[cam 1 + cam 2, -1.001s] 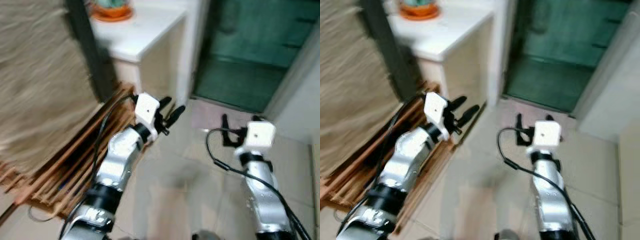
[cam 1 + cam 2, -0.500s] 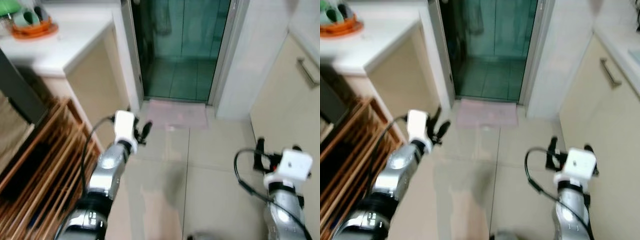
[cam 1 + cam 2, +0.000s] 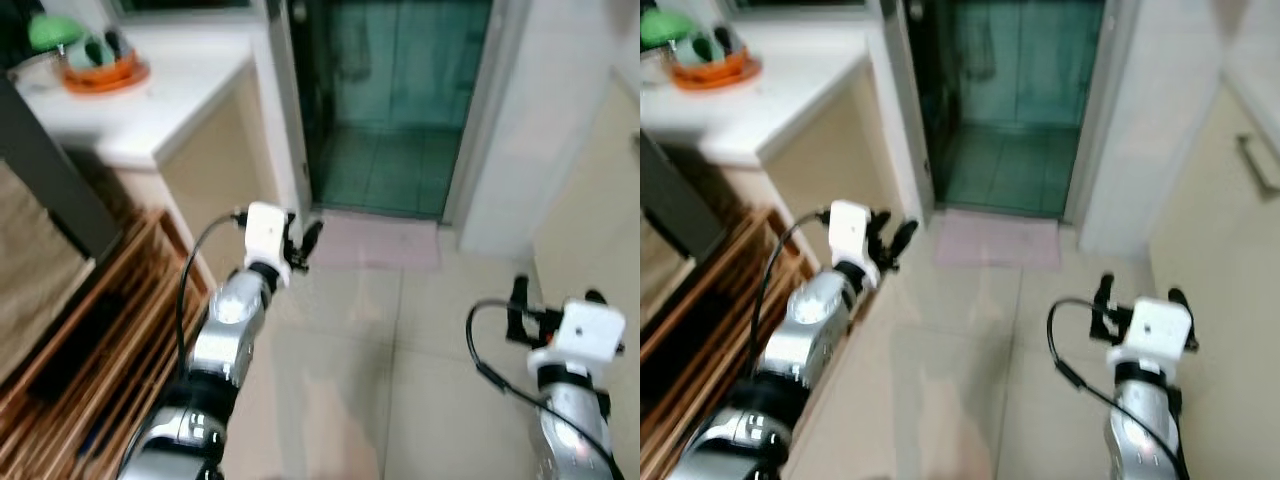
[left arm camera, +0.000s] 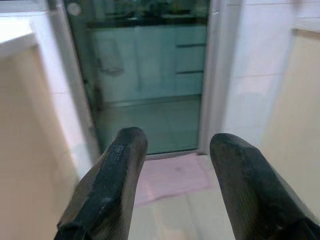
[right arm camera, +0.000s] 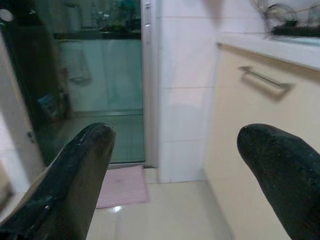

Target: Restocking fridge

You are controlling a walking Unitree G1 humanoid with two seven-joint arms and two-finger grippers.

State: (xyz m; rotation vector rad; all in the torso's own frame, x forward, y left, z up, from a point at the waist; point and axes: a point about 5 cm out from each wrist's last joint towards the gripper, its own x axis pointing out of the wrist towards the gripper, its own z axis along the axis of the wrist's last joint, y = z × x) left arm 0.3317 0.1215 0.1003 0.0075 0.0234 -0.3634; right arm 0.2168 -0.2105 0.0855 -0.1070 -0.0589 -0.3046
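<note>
Head cam first: I'm standing on a tiled floor [image 3: 400, 400] facing a glass doorway [image 3: 400, 90] with a pink mat [image 3: 375, 243] at its foot. My left gripper [image 3: 300, 245] is held out ahead near a white counter [image 3: 160, 100] that carries an orange bowl [image 3: 98, 68]; a wooden slatted rack [image 3: 90, 350] sits low beside that arm. My right gripper [image 3: 1135, 298] hangs over the tiles next to a beige cabinet [image 3: 1230, 240]. No fridge anywhere I can spot, and nothing to stock it with either, so I reckon I'm on my way to find it.

Left wrist cam: my fingers [image 4: 112, 185] stand apart a bit, nothing between them, aimed at the doorway and mat.

Right wrist cam: fingers [image 5: 75, 175] spread wide, empty, looking at the mat [image 5: 122, 185], a tiled wall and the cabinet's handle [image 5: 265, 77].

What worries me: the left arm is close to the counter corner, so a turn that way could clip it or catch its cable on the rack. The mat could slip underfoot. That glass may be shut, hard to tell, and I could walk straight into it. The pictures are also a bit blurry, so my judgement of gaps is shaky.
</note>
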